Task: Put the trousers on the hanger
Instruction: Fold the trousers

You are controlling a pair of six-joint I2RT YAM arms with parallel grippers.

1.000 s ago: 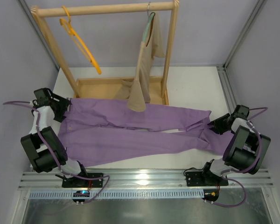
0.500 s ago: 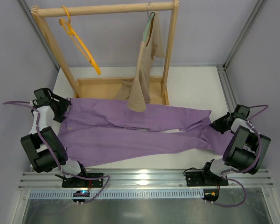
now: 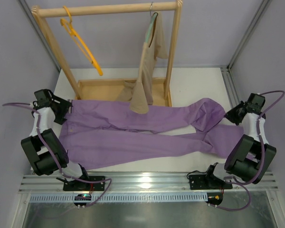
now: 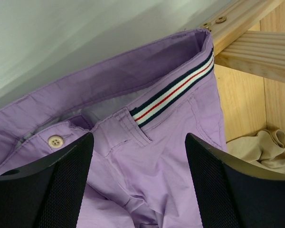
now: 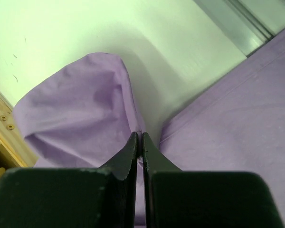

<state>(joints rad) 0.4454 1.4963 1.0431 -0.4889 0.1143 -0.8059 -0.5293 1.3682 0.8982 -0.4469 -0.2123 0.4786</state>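
Left edge of the overhead view: the left arm folds up from its base at lower left, close to the grey wall, with little room on its outer side. The left gripper (image 3: 65, 109) points right at the waist end of the trousers (image 3: 133, 135). In the left wrist view its jaws stand wide apart over the striped waistband (image 4: 173, 90) and a pale button (image 4: 55, 141); contact with the cloth cannot be confirmed.

Upper left: the orange hanger (image 3: 80, 45) hangs tilted on the wooden rack (image 3: 109, 8), bare, well apart from the trousers. A beige garment (image 3: 145, 71) hangs at the rack's right end, its lower tip overlapping the upper trouser leg.

Centre: the trousers lie flat across the white table (image 3: 199, 85), waist at left, legs running right. Bare table remains right of the rack.

Right edge: the right arm rises from lower right, and the right gripper (image 3: 233, 114) points left. Its jaws are closed, pinching the bunched end of the upper trouser leg
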